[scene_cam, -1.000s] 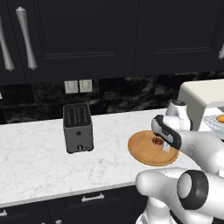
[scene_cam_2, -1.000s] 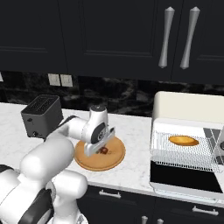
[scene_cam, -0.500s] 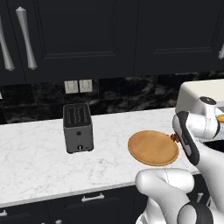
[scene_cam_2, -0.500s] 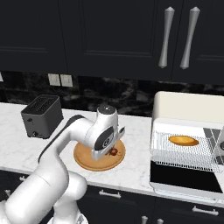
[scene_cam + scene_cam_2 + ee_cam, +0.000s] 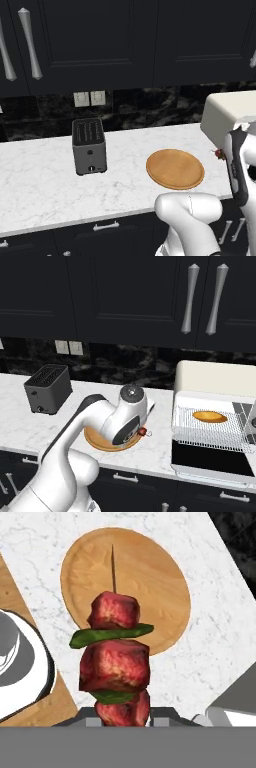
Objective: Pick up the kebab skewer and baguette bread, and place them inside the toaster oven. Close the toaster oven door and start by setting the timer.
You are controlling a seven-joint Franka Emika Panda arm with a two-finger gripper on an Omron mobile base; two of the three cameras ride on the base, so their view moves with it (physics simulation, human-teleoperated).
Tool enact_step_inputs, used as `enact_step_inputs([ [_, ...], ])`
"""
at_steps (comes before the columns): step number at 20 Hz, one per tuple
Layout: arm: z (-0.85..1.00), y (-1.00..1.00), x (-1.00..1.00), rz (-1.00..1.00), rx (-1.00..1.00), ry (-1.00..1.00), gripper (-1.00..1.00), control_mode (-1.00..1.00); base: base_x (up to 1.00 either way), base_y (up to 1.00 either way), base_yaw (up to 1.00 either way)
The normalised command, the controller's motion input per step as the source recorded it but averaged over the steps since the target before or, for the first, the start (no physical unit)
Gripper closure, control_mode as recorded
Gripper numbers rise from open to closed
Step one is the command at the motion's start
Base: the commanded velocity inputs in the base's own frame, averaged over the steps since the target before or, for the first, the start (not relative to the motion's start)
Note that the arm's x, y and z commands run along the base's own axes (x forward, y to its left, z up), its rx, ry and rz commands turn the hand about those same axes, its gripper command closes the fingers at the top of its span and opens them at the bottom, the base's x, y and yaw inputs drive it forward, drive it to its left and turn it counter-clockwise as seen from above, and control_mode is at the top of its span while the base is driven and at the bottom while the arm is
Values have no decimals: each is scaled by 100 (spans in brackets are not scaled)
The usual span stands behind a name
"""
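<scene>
In the hand view the hand (image 5: 122, 718) is closed on the lower end of the kebab skewer (image 5: 115, 662), which stands up from between the fingertips with its bare point over the wooden plate (image 5: 155, 587) on the counter (image 5: 210, 642) below. The skewer looks light. Its stick is thin and stiff, and the red meat chunks and green slices are probably soft and somewhat slick, so a hold on the bottom chunk may let it swing or slip. A grip on the stick would likely be steadier.

The left base view shows the plate (image 5: 175, 169) bare, with the skewer (image 5: 218, 153) as a small red speck beside the arm, held in the air to the right of the plate. The slot toaster (image 5: 89, 146) stands well apart to the left.

The right base view adds the toaster oven (image 5: 215, 421), its door (image 5: 212, 461) folded down. The baguette (image 5: 210, 416) already lies on the rack inside. The skewer (image 5: 142, 431) is between plate and oven.
</scene>
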Motion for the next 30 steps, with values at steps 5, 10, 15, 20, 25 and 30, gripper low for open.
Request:
enact_step_inputs([
  [5, 49, -41, -44, 8, -6, -20, 100, -100, 0, 0, 0],
  [10, 31, -41, -42, 4, -13, -15, 100, -100, 0, 0, 0],
  [15, 22, -45, -39, 0, -17, -9, 100, -100, 0, 0, 0],
  [20, 16, -57, -31, 0, -16, -4, 100, -100, 0, 0, 0],
  [25, 38, -53, -9, 1, -14, 0, 100, -100, 0, 0, 0],
  [30, 41, -33, 0, 0, -12, 6, 100, -100, 0, 0, 0],
])
